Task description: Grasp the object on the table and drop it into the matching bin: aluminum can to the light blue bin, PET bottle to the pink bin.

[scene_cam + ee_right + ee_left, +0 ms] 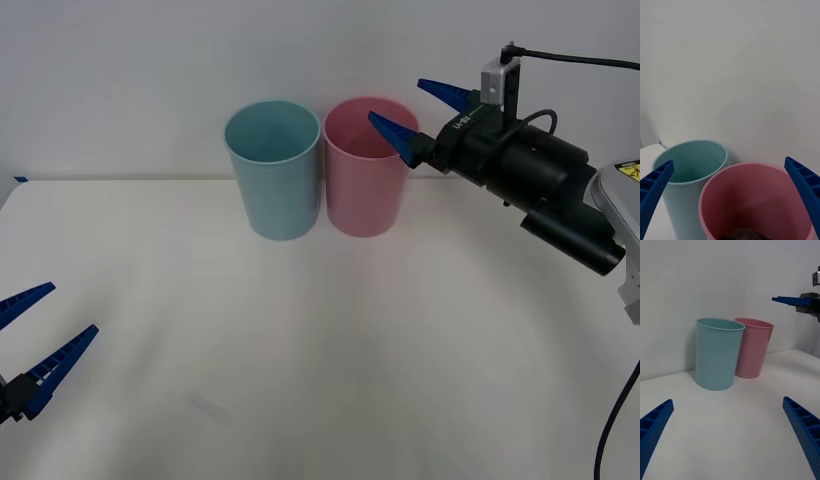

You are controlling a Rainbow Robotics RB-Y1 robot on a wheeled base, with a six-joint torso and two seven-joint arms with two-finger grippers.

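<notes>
My right pincer (417,116) hangs in the air over the far right rim of the tall pink plastic cup-shaped bin (364,185), its two blue ribbed fingers spread wide apart and gripping nothing. In my right wrist view those fingers (655,187) frame the pink bin's (752,195) round mouth, and I look into it at a slant. At the bottom of that bin lies a dark, partly glimpsed shape (741,234); it is cut off at the picture's edge, so I cannot tell for certain whether it is the small clear plastic bottle with the dark liquid.

The tall light blue plastic cup-shaped bin (274,175) stands upright just beside the pink one, on my left of it, their walls close or touching near the rims. Both rest at the far side of the wide plain white desk (300,350), close to the pale wall behind.

My left pincer (28,345) sits low at the near left corner of the desk, well apart from both bins, its blue fingers (801,427) released and spread, with nothing between them. From my left wrist view the light blue bin (718,352) stands in front of the pink bin (754,348), and my right pincer (788,300) shows high above and beyond them.
</notes>
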